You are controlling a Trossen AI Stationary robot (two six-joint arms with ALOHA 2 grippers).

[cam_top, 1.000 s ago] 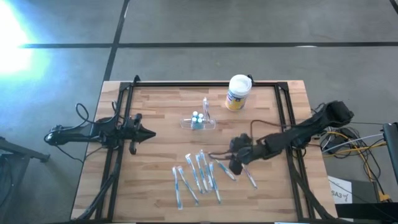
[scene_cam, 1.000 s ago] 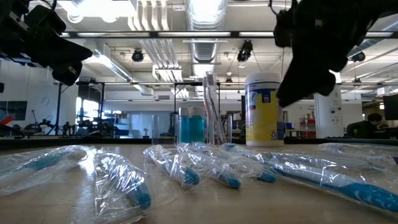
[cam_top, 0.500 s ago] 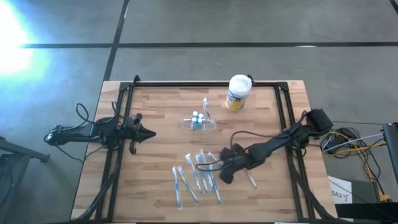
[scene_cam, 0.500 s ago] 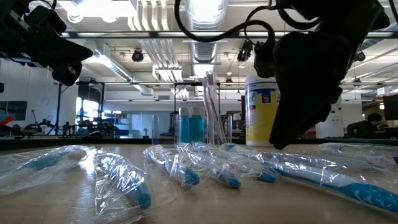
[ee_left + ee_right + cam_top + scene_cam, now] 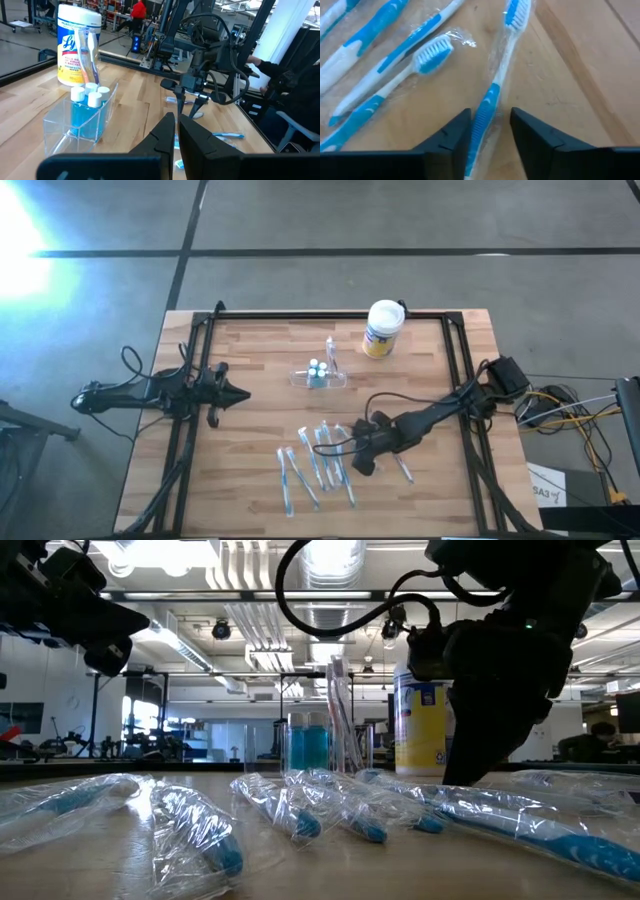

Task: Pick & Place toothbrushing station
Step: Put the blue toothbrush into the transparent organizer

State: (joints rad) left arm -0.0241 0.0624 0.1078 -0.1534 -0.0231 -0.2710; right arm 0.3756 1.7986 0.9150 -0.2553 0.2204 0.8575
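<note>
Since a second ago the right gripper (image 5: 362, 463) has dropped from beside the brushes to the table, its fingers (image 5: 540, 135) parted around a wrapped toothbrush (image 5: 490, 95) without clasping it. Left gripper (image 5: 243, 395) waits at the table's left edge, fingers nearly together, holding nothing. Mid-table stands the station (image 5: 82, 120): a clear plastic box with blue liquid, white-capped tubes and upright brushes, just in front of the canister (image 5: 77, 42).
</note>
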